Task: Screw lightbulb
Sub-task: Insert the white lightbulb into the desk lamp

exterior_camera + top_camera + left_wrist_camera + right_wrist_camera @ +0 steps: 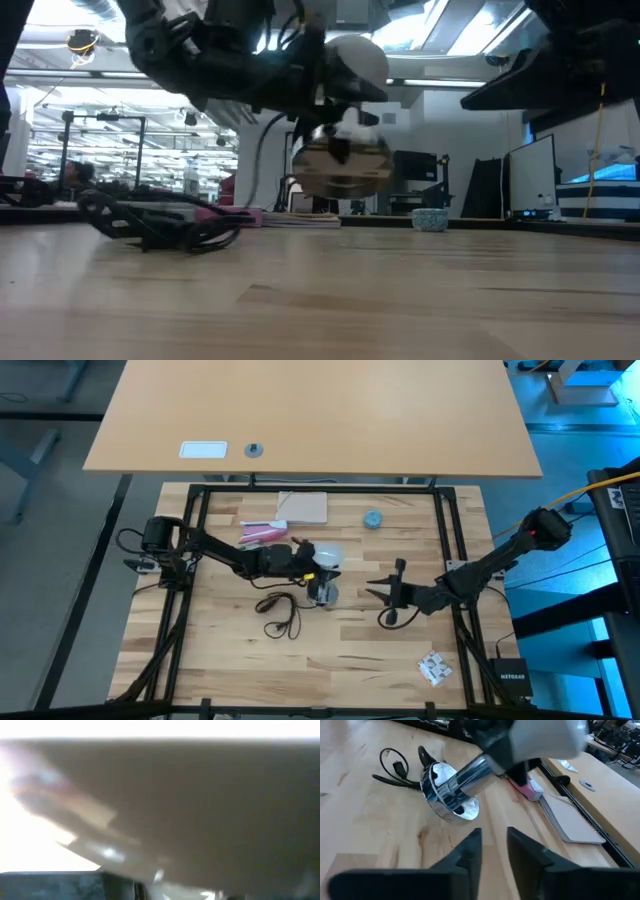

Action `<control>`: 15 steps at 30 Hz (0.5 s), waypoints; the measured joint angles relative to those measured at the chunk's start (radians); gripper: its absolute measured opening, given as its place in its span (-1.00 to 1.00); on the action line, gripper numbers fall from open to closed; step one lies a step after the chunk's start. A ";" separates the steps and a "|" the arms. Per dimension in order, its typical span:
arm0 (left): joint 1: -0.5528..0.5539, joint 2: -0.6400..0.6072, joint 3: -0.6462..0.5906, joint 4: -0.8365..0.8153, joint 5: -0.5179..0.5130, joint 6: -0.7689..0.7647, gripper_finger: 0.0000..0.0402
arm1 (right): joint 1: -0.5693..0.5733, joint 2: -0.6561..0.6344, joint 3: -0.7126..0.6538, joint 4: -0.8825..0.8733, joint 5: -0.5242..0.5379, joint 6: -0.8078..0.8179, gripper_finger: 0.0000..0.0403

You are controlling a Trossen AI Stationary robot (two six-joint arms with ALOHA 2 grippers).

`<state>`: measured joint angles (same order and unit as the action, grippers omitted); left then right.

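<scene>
The white lightbulb (330, 552) (358, 62) is in the silvery socket, which my left gripper (312, 557) is shut on above the middle of the table. The socket's shiny metal fills the left wrist view (175, 810). The silvery socket (340, 165) (447, 795) is at the bulb's base, tilted and clear of the wood. Its black cord (280, 610) lies coiled on the table toward the near left. My right gripper (383, 586) (494, 847) stands open to the socket's right, pointing at it, with nothing between its fingers. My left gripper holds the silvery socket between its two fingers, coming about level from the table's left. The bulb is lifted clear and tilted, its base end lower and toward the near edge, with the socket (324, 596) below it. The gripper hides where the fingers meet the socket.
A small blue-grey cap (372, 519) sits at the far right of centre. A brown notebook (303, 508) and a pink item (262, 532) lie at the far side. A white packet (434, 668) lies near the front right. Black frame rails (450, 540) border the board.
</scene>
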<state>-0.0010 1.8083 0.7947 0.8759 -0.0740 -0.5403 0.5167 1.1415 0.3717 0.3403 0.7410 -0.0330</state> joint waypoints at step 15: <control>0.001 0.008 0.038 -0.066 -0.146 -0.167 -0.25 | -0.002 0.274 0.094 0.369 -0.100 -0.364 -0.23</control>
<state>-0.0002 1.8164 0.8326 0.8103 -0.2198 -0.7074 0.5148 1.4158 0.4653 0.7088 0.6410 -0.3968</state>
